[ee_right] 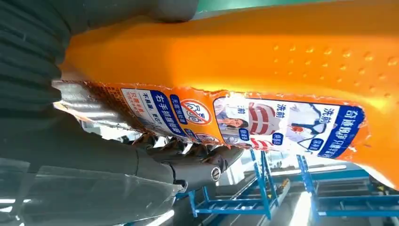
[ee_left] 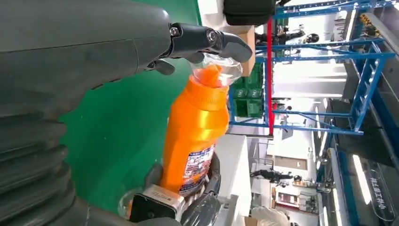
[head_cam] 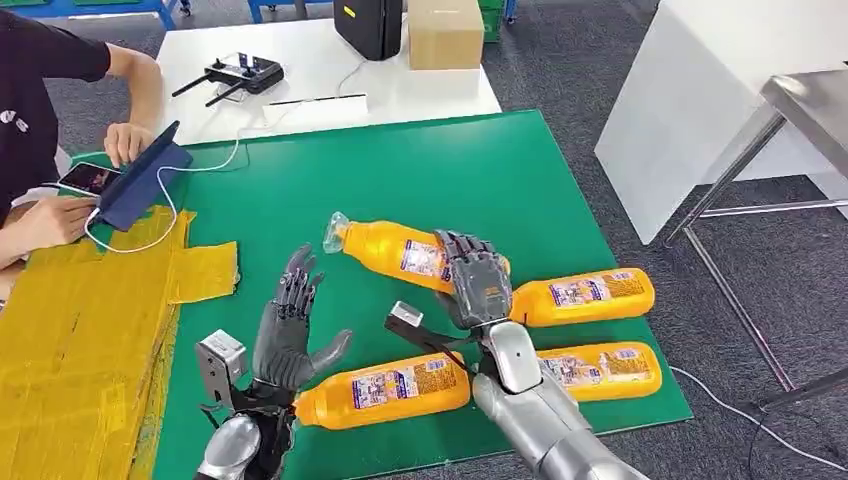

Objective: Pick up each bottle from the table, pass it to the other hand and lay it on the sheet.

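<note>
The right hand [head_cam: 478, 283] grips a bottle [head_cam: 395, 247] above the mat [head_cam: 500, 170], neck toward the left hand [head_cam: 290, 330] — fingers spread, holding nothing. The risk: the smooth bottle slips if the right lets go before the left closes round it.
</note>
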`<action>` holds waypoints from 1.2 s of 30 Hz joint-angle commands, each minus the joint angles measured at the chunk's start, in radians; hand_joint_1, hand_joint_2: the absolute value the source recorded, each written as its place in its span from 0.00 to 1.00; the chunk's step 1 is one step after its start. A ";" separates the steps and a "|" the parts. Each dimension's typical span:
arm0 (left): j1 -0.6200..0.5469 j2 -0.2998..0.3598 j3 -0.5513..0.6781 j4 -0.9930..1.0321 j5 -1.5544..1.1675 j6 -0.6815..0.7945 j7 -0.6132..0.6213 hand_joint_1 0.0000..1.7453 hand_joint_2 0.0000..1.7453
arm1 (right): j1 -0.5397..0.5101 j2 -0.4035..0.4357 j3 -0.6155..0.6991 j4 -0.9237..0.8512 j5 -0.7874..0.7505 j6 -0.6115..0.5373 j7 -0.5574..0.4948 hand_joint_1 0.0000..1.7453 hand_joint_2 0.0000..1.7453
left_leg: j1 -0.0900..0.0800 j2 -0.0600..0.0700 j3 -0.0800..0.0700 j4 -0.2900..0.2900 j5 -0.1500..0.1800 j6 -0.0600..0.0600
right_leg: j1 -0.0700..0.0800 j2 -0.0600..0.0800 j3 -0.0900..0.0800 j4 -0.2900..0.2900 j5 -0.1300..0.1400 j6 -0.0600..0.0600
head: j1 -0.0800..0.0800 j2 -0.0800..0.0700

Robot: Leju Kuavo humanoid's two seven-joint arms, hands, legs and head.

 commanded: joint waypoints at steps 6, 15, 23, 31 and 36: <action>0.001 0.005 0.014 0.006 -0.004 0.014 0.002 0.00 1.00 | 0.041 0.003 -0.135 -0.108 -0.128 -0.036 -0.098 1.00 1.00 | 0.001 -0.002 0.002 0.000 -0.001 -0.001 | 0.001 0.001 0.002 0.000 -0.001 0.000 | 0.000 0.000; -0.003 0.020 0.003 0.018 0.002 0.033 -0.009 0.00 1.00 | 0.181 0.072 -0.270 -0.393 -0.714 0.088 -0.462 1.00 1.00 | 0.001 -0.003 0.002 0.000 -0.002 -0.002 | 0.001 0.000 0.002 0.000 -0.002 -0.001 | 0.000 0.000; -0.117 0.047 -0.041 0.121 0.093 -0.013 -0.023 0.00 1.00 | 0.163 0.085 -0.162 -0.243 -1.388 0.938 -0.545 1.00 1.00 | 0.001 -0.003 0.002 -0.001 0.000 -0.001 | 0.000 0.000 0.002 -0.001 0.000 -0.001 | 0.000 0.000; -0.134 0.044 -0.057 0.136 0.101 -0.016 -0.025 0.00 1.00 | 0.145 0.095 -0.100 -0.206 -1.347 0.939 -0.535 1.00 1.00 | 0.002 -0.002 0.002 -0.001 0.000 -0.001 | 0.001 0.001 0.003 -0.001 -0.001 0.000 | 0.000 0.000; -0.146 0.043 -0.080 0.133 0.104 -0.018 -0.020 0.00 1.00 | 0.124 0.099 -0.052 -0.160 -1.298 0.912 -0.532 1.00 1.00 | 0.002 -0.001 0.004 -0.001 -0.001 -0.002 | 0.001 0.002 0.004 -0.001 -0.001 -0.001 | 0.000 0.000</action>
